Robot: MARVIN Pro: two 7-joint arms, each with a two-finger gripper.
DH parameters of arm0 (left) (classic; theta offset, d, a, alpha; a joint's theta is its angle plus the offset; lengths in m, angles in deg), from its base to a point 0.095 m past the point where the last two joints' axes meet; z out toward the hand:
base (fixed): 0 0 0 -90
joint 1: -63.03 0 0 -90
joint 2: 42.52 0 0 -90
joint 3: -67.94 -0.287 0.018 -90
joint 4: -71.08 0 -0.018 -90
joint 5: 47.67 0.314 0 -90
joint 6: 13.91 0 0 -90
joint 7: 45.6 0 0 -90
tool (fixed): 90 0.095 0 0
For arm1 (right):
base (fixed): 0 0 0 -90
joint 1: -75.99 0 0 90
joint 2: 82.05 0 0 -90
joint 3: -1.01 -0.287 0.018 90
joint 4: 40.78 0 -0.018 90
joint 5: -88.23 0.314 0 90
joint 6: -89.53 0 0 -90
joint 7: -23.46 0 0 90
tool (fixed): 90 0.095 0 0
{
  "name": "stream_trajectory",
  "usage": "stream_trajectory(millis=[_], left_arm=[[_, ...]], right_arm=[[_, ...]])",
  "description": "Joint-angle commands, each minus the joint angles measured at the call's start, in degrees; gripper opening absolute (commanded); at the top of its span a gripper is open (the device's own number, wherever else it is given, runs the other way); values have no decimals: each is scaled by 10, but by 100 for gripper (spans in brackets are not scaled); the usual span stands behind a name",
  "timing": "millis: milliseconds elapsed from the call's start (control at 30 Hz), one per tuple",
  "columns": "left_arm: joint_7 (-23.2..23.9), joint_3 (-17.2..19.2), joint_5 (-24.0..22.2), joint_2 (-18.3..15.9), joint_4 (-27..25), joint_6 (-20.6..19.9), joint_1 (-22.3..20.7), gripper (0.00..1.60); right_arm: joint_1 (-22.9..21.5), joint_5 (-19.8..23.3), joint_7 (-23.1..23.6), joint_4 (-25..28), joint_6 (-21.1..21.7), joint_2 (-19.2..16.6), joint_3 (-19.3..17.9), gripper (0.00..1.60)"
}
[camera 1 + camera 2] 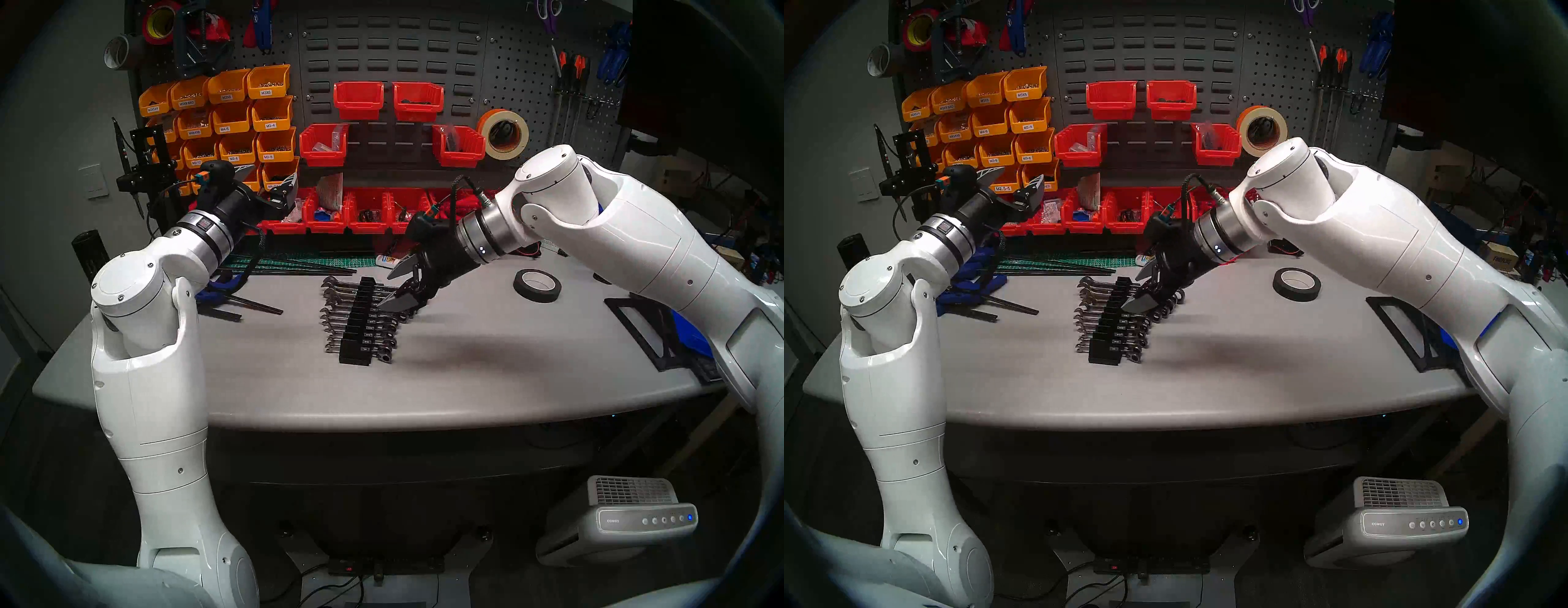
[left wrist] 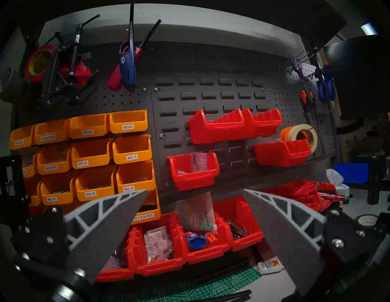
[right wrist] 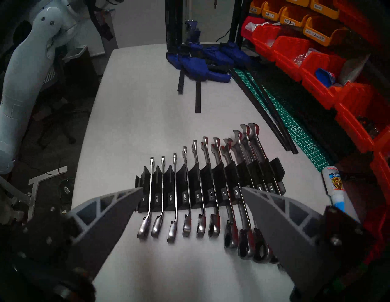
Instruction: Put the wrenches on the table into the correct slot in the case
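Observation:
The black case lies in the middle of the grey table. Several chrome wrenches sit in its labelled slots, short to long, open jaws pointing away from me in the right wrist view. No loose wrench shows on the table. My right gripper is open and empty, hovering just above the ring ends at the long-wrench end of the case; it also shows in the right wrist view. My left gripper is open and empty, raised high at the left, facing the bin wall.
Blue clamps and black rods lie at the table's left back. A green cutting mat and a glue bottle lie behind the case. A black tape roll and a black frame are at the right. Red bins line the back.

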Motion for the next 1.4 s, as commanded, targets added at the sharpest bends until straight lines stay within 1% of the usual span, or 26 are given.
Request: stream_trajectory(millis=[0,167,200,300,333,367,400,433,467,533,567,600,633,700,767,800,833,900,933,1033,1067,1200,1233,1300,1333,1367], left_arm=[[-16,5,-16,26,-10,-1,-21,160],[-26,11,-21,34,-10,-7,-20,160],[-31,13,-23,39,-10,-8,-19,160],[-37,19,-27,45,-8,-9,-19,160],[-37,19,-27,45,-8,-9,-19,160],[-41,23,-31,50,-8,-10,-20,160],[-44,25,-32,53,-8,-9,-20,160],[-46,26,-33,54,-8,-10,-20,160],[-48,28,-34,57,-8,-10,-20,160],[-50,30,-36,59,-8,-10,-19,160],[-54,34,-38,62,-7,-10,-19,160],[-57,36,-40,65,-7,-11,-20,160],[-57,37,-40,65,-6,-12,-19,160],[-59,38,-41,66,-6,-12,-18,160],[-61,40,-43,70,-6,-15,-14,160],[-61,40,-44,71,-6,-15,-12,160],[-61,39,-43,71,-7,-15,-10,160],[-62,39,-44,73,-8,-15,-8,160],[-63,36,-42,74,-9,-15,-1,160],[-63,36,-42,74,-9,-15,-1,160],[-62,35,-40,75,-9,-15,4,160],[-62,35,-40,75,-9,-15,4,160],[-61,34,-40,76,-10,-15,9,160],[-61,34,-40,76,-10,-15,9,160],[-60,33,-40,76,-11,-14,11,160],[-59,33,-40,76,-12,-14,13,160]], right_arm=[[40,27,-40,30,-36,-58,-54,160],[82,54,-85,63,-86,-105,-80,160],[91,57,-93,62,-92,-104,-87,160],[112,69,-114,76,-120,-125,-94,160],[112,69,-114,76,-120,-125,-94,160],[127,75,-133,80,-131,-131,-102,160],[135,81,-142,84,-157,-142,-102,160],[142,83,-151,86,-147,-143,-107,160],[149,85,-157,87,-165,-148,-106,160],[156,89,-167,89,-163,-150,-111,160],[167,94,-182,89,-193,-156,-114,160],[175,99,-192,93,-190,-159,-119,160],[181,101,-199,94,-206,-161,-120,160],[187,104,-206,95,-215,-163,-121,160],[207,114,-229,101,-238,-168,-128,160],[213,116,-235,102,-241,-168,-130,160],[221,118,-247,103,-264,-170,-131,160],[228,120,-255,105,-262,-170,-134,160],[253,130,-284,105,-327,-169,-137,160],[253,130,-284,105,-327,-169,-137,160],[263,134,-298,104,-340,-166,-141,160],[263,134,-298,104,-340,-166,-141,160],[277,137,-315,105,-369,-164,-144,160],[277,137,-315,105,-369,-164,-144,160],[280,139,-321,107,-350,-160,-149,160],[285,139,-328,107,-363,-159,-150,160]])
